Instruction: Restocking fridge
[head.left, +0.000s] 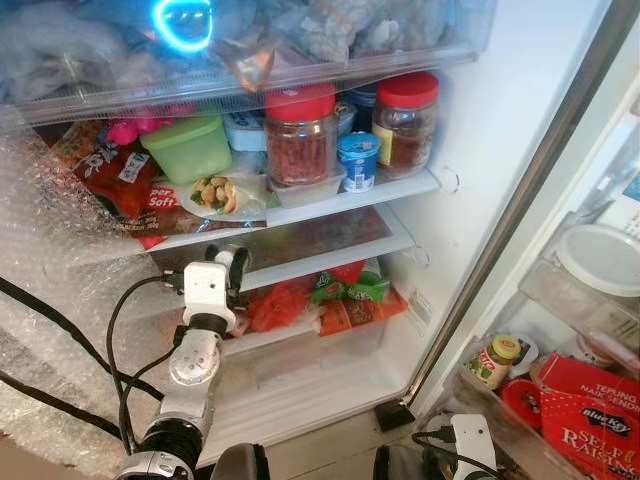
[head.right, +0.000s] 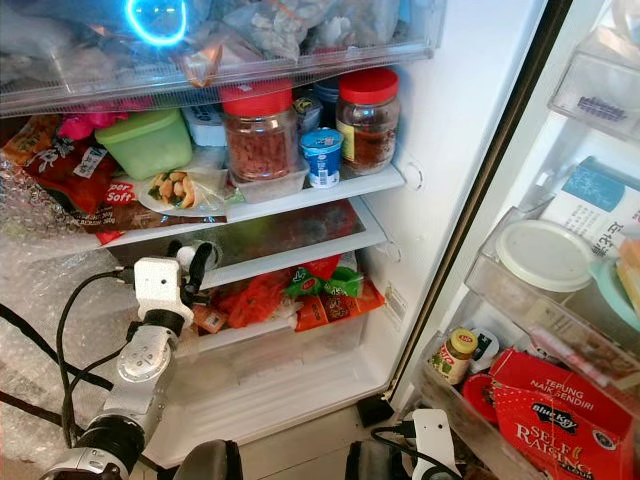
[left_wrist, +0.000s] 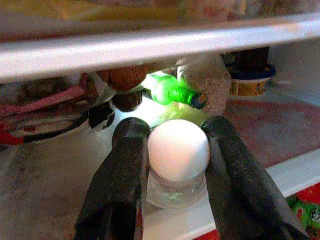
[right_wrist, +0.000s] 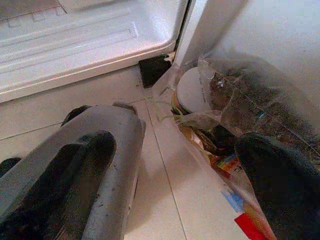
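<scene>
The small clear glass jar with a round white lid (left_wrist: 177, 162) sits near the front edge of the glass middle shelf (head.left: 330, 238) of the open white fridge (head.left: 480, 140), and this is where the risk is, I think: if the fingers (left_wrist: 122, 185) let go while the jar stands so close to the lip, or if they brush it on the way out, it may tip and fall onto the red and green snack packets (head.left: 330, 295) on the shelf below. A push further in could also knock it against the green bottle (left_wrist: 172, 92) lying just behind it on the same shelf. The upper shelf edge (left_wrist: 160, 42) passes close above the fingers, so a lift of the wrist could catch on it. The left gripper (left_wrist: 175, 175) has its two black fingers on both sides of the jar, pressed to the lid and clamped on it. The left arm (head.left: 195, 370) rises steeply from below with its white wrist block at the shelf front, pointing into the fridge. The right gripper (right_wrist: 185, 185) hangs low over the pale tiled floor (right_wrist: 165, 165), beside a clear plastic bag of groceries (right_wrist: 240, 105); its fingers stand well apart and hold nothing.
</scene>
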